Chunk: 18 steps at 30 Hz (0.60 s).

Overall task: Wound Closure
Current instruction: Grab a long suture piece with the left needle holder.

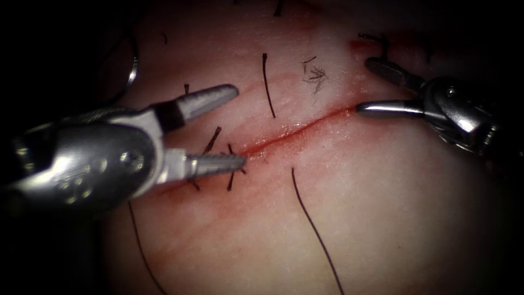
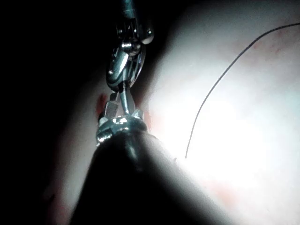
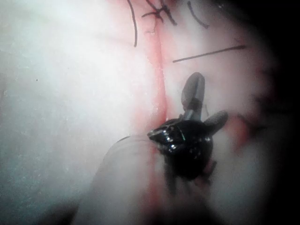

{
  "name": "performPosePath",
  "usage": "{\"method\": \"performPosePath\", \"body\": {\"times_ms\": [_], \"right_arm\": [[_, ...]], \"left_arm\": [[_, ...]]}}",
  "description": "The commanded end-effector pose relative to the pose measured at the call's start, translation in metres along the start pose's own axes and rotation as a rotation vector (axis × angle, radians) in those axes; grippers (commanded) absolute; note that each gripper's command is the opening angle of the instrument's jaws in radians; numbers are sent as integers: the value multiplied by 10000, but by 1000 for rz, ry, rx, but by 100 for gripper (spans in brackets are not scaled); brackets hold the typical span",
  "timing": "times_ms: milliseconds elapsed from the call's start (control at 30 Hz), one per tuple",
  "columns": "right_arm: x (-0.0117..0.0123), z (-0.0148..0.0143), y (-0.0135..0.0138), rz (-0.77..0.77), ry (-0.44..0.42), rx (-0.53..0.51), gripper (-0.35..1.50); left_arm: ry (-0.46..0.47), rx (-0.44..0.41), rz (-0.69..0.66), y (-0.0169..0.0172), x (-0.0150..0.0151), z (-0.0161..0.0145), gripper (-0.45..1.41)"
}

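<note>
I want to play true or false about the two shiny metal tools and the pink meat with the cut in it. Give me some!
1. The left silver metal tool has its jaws open. True.
2. The right silver metal tool grips a curved needle. False: its open jaws hold nothing.
3. A red cut runs across the pale pink tissue between the two tools. True.
4. The left tool is pulling a dark thread. False: it holds nothing; a long dark thread lies loose on the tissue.
5. Short dark stitches cross the cut near the left tool's lower jaw. True.
</note>
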Motion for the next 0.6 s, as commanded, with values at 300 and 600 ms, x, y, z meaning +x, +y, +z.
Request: {"method": "performPosePath", "body": {"times_ms": [300, 600], "right_arm": [[-2, 8, 3, -3, 3, 2, 125], [-3, 8, 3, -4, 3, 2, 125]], "left_arm": [[63, -153, 157, 71, 5, 53, 65], [104, -237, 275, 117, -6, 73, 66]]}}
